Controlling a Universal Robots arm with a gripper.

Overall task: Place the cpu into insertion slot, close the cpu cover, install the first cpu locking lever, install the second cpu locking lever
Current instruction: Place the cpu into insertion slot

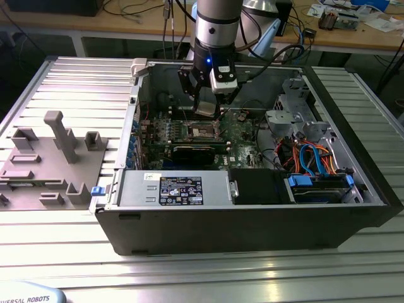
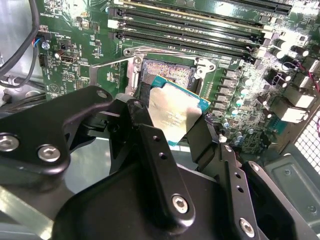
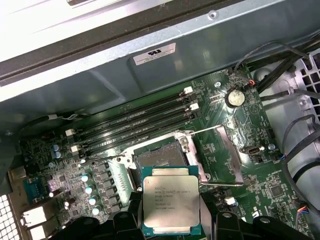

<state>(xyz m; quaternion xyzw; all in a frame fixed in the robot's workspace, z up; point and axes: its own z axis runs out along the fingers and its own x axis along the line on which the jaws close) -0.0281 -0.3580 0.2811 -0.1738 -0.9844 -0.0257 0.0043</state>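
Ribbed aluminium table carries an open computer case lying on its side, and the arm reaches down into it from above. Between the fingertips of the gripper sits the cpu, a small flat square chip with a silvery-grey top and a green rim. The two black fingers press on two opposite edges of it, so the gripper is clamped on the chip. In the exterior view the chip hangs above the board and is not seated. Straight beyond the fingertips lies the insertion slot, open, with its dark field of contacts bare. At one side of the slot the cpu cover, a thin silvery frame plate, stands swung off it, and a thin wire lever runs out along the slot's edge toward that plate. Just past the slot, farther from the gripper, a row of long black memory slots crosses the green motherboard, and a round coin battery sits near the cover's far end. In the exterior view a metal box with a label fills the near side of the case in front of the gripper, and at the exterior view's right of the gripper a drive bay holds blue and orange cables. Well apart from the gripper, at the exterior view's left, a grey fixture tray with upright pegs rests on the table outside the case. Behind the arm stands a wooden workbench strewn with cables and small parts.
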